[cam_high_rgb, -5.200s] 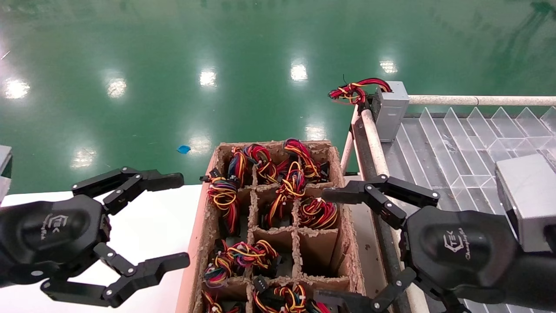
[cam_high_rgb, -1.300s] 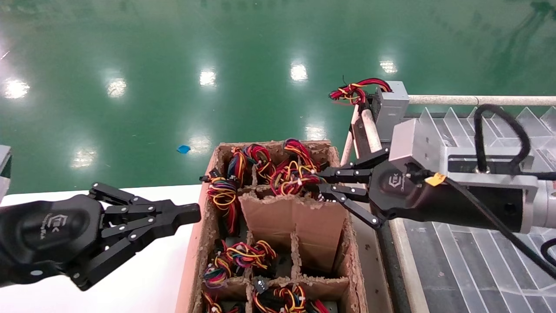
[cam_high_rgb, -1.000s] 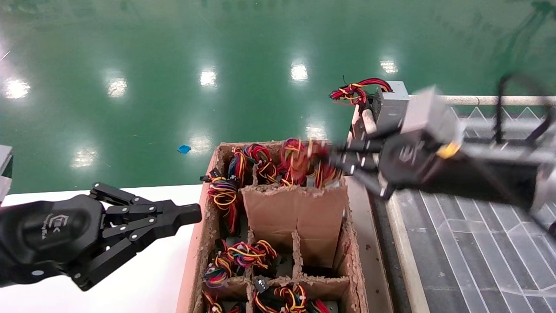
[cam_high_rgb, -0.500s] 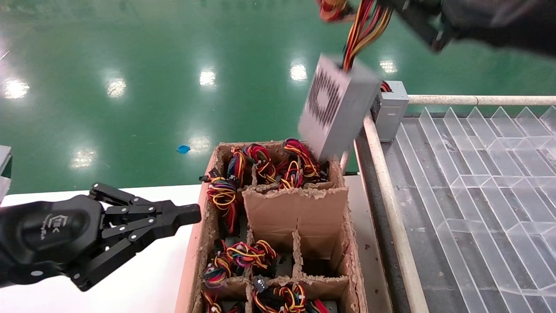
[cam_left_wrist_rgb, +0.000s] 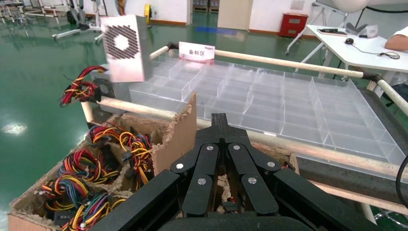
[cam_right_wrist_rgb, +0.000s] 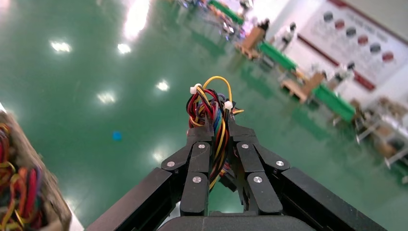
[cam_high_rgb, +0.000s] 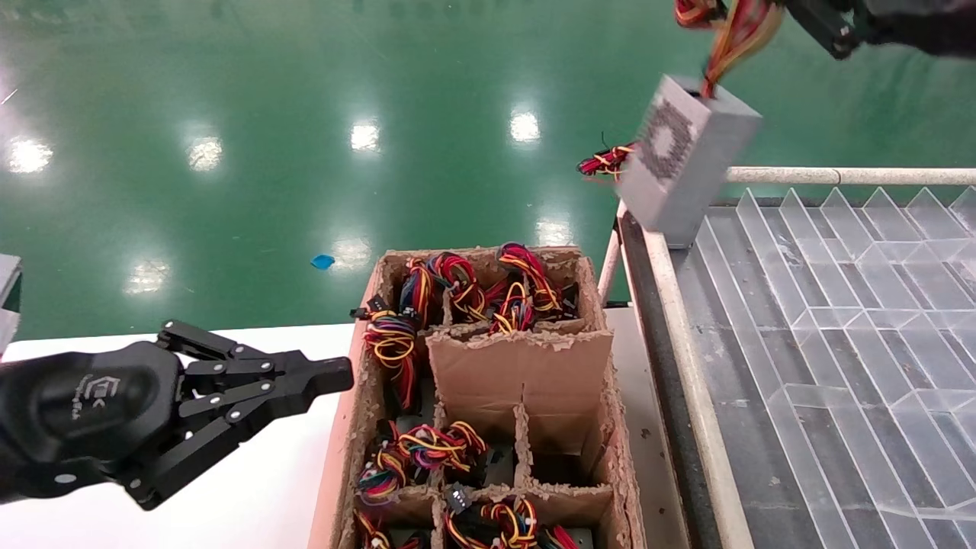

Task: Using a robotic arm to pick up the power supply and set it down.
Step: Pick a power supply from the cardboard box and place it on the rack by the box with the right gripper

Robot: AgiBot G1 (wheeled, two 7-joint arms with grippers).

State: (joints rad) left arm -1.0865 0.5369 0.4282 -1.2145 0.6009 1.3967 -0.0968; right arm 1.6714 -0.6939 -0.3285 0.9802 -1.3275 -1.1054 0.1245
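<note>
The power supply (cam_high_rgb: 686, 160), a grey box with a honeycomb vent, hangs tilted in the air over the far left corner of the rack. It dangles from its red, yellow and black wires (cam_high_rgb: 732, 34). My right gripper (cam_high_rgb: 808, 19), at the top edge of the head view, is shut on that wire bundle (cam_right_wrist_rgb: 209, 103), which runs up between its fingers (cam_right_wrist_rgb: 202, 159). The left wrist view shows the box (cam_left_wrist_rgb: 122, 48) hanging above the rack corner. My left gripper (cam_high_rgb: 335, 374) is shut and empty over the white table, left of the cardboard box.
A cardboard box (cam_high_rgb: 362, 427) with dividers holds several wire bundles (cam_high_rgb: 393, 339). To its right is a pipe-framed rack (cam_high_rgb: 839, 176) with a clear plastic divider tray (cam_high_rgb: 839, 305). Another supply's red wire loop (cam_high_rgb: 606, 162) pokes out at the rack corner behind the hanging box.
My right gripper closed on the wires in the box, then lifted the power supply out, up and to the right. Since half a second ago it has swung further right. The left gripper closed earlier and has stayed still.
</note>
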